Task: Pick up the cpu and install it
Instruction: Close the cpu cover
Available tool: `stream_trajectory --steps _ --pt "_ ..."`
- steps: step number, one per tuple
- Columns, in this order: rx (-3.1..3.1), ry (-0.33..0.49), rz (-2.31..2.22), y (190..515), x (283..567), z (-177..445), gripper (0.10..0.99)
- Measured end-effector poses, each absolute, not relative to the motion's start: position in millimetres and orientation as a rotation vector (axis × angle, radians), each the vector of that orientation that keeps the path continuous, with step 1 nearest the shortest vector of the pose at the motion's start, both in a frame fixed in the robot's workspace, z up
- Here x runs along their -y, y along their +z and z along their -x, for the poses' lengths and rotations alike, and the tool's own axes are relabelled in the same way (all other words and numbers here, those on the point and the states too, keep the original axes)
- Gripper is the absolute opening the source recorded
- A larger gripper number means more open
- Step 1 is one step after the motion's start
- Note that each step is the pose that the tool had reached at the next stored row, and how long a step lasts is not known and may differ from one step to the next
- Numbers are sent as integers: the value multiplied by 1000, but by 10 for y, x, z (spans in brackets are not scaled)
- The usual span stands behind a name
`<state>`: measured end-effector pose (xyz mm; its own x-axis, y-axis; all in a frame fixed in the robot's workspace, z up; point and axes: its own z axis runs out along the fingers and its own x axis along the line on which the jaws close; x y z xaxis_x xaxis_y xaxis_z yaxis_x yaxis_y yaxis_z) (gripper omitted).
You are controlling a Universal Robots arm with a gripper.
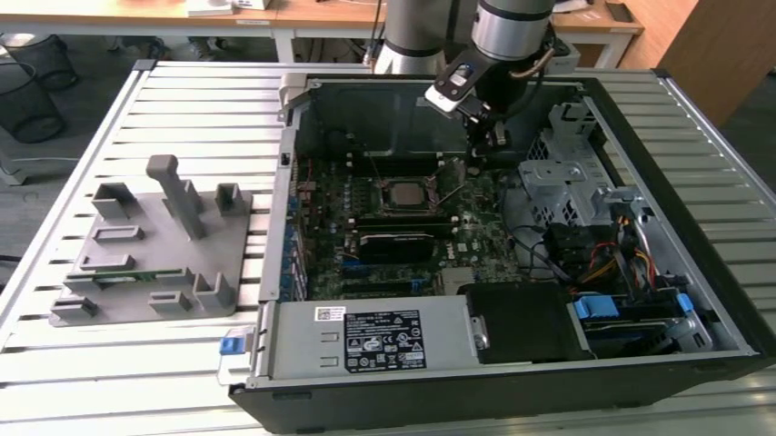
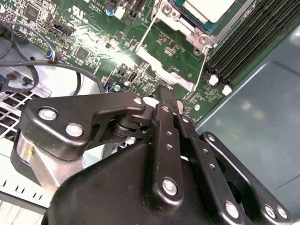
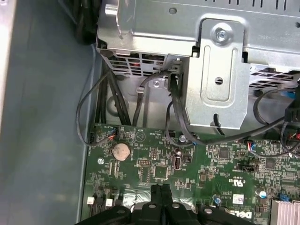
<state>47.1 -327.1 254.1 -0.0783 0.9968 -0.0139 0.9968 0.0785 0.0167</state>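
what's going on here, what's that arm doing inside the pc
A robot arm reaches into an open computer case lying on a slatted table. Its gripper sits low over the green motherboard, beside the processor socket, jaws shut with nothing visible between them. The cpu lies in that socket, silver top showing. A grey fixture tray stands on the table at the exterior view's left.

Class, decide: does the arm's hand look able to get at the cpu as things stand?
Likely yes: the cpu lies uncovered on the motherboard, and the hand hangs close beside it. The hand is shut, though, and a metal frame rims the chip.
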Motion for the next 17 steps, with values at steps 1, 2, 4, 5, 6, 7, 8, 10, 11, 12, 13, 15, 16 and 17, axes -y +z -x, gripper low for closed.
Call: stream_trajectory --steps 1,2,4,5,6,7,8,10,11,12,13,15,16,17 --pt "-2291 4 -2118 2531 3272 -476 106" --pt "-2290 4 -2120 2505 3272 -484 106" --pt "-2289 5 -2120 2490 3276 -484 106" --pt "-2289 5 -2120 2483 3279 -484 106" --pt "-2289 4 -2120 2475 3282 -485 106" --pt "-2289 4 -2121 2467 3285 -485 106" --pt "-2289 5 -2121 2458 3290 -485 106" --pt "-2289 4 -2120 2443 3301 -485 106" --pt "-2289 4 -2121 2437 3306 -484 106" --pt "-2289 5 -2121 2399 3341 -485 106" --pt "-2290 3 -2122 2398 3343 -455 106" --pt "-2291 2 -2123 2398 3343 -449 106" --pt "-2291 2 -2123 2398 3343 -444 106" --pt "-2291 2 -2123 2398 3343 -439 106"
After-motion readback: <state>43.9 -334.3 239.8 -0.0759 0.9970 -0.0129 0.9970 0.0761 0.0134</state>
